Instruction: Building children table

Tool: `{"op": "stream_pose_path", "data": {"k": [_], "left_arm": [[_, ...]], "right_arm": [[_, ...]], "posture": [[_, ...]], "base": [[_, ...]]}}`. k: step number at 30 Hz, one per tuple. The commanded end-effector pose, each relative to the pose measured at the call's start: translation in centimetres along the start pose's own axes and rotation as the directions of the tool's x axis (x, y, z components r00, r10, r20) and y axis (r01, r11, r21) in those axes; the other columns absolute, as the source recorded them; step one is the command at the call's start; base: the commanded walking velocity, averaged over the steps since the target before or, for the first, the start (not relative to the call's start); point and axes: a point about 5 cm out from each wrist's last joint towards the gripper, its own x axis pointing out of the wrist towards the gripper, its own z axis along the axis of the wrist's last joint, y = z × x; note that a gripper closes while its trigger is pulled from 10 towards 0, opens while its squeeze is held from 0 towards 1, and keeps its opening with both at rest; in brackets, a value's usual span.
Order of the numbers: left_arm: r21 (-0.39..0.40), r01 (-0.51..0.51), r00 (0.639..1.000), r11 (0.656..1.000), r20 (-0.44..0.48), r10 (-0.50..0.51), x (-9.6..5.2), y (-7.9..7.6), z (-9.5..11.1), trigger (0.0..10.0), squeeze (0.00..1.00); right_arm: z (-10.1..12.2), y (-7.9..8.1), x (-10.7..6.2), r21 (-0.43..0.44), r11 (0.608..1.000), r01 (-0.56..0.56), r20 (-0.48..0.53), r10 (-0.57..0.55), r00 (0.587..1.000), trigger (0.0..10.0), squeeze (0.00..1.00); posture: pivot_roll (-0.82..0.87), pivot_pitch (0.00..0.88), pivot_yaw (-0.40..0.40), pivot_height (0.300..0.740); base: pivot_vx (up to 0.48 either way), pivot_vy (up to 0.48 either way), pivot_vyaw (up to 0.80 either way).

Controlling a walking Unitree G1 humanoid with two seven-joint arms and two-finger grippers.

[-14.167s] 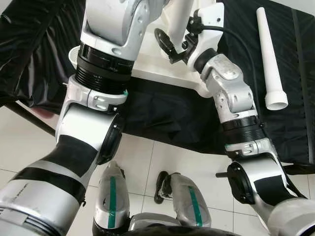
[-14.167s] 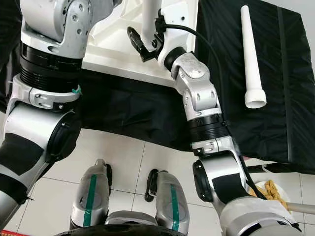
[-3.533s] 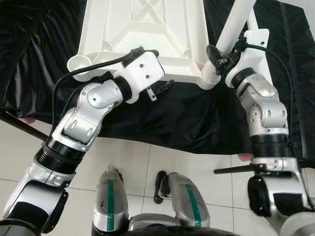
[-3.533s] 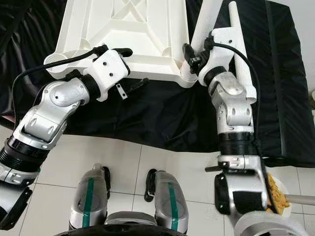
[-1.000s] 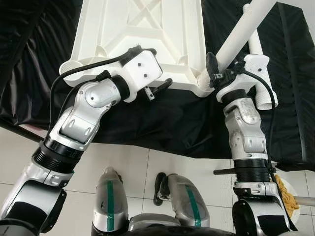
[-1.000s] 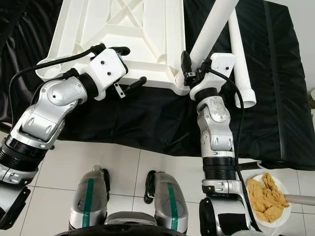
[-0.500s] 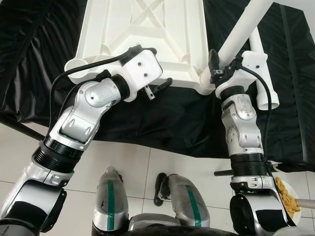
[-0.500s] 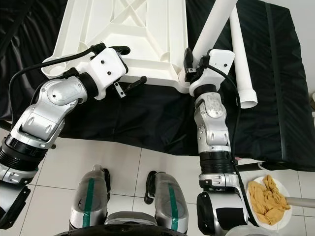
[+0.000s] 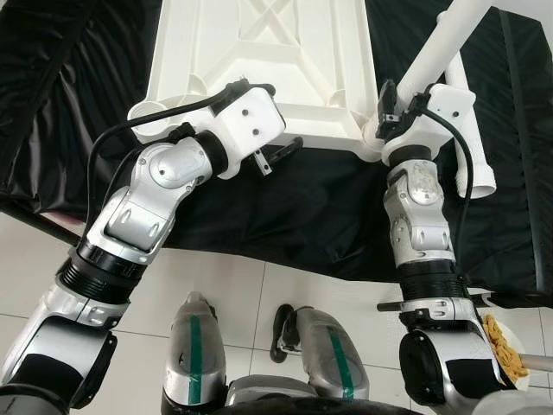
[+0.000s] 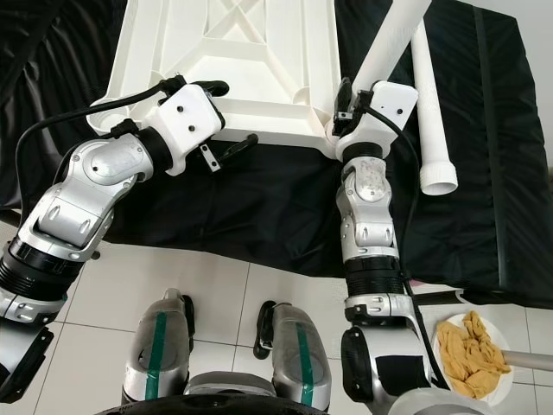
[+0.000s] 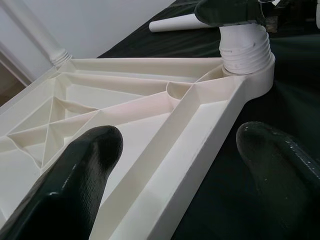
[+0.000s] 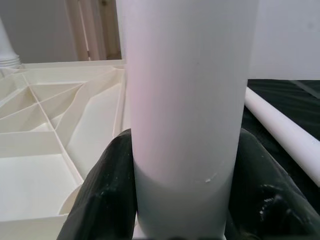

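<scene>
The black cloth (image 9: 285,207) carries the upturned white tabletop (image 9: 259,69), ribs showing, its near edge close to the cloth's near edge. Compared with a second ago, the leg (image 10: 393,39) stands at about the same tilt in the near right corner socket. The spare leg (image 10: 432,112) lies beside it. The right gripper (image 12: 182,200) is clamped around the leg's base; the left gripper (image 11: 195,160) straddles the tabletop's near rim, fingers spread.

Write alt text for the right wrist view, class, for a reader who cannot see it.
The right gripper clamps a white table leg standing upright in a corner of the upturned white tabletop. A loose leg lies on black cloth beside it.
</scene>
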Motion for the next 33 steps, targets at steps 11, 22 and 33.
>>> {"op": "stream_pose_path", "data": {"k": [11,22,33], "left_arm": [[0.033,0.045,0.999,0.998,0.019,-0.046,0.1,-0.2,0.6,10.0,0.00],[0.036,0.044,0.999,0.998,0.017,-0.044,0.0,-0.1,0.6,10.0,0.00],[0.038,0.039,0.999,0.999,0.015,-0.039,0.0,0.0,0.6,10.0,0.00]], "right_arm": [[-5.1,-5.3,-2.1,-0.162,0.930,0.331,-0.172,-0.356,0.918,10.0,0.00],[-5.5,-7.8,-2.6,-0.238,0.819,0.522,-0.154,-0.562,0.813,10.0,0.00],[-5.9,-6.2,-2.0,-0.173,0.885,0.432,-0.184,-0.460,0.869,10.0,0.00]], "posture": [[0.15,0.101,-0.086,0.740],[0.15,0.105,-0.083,0.740],[0.15,0.110,-0.081,0.740]], "base": [[0.000,0.000,0.00],[0.000,0.000,0.00],[0.000,0.000,0.00]]}}
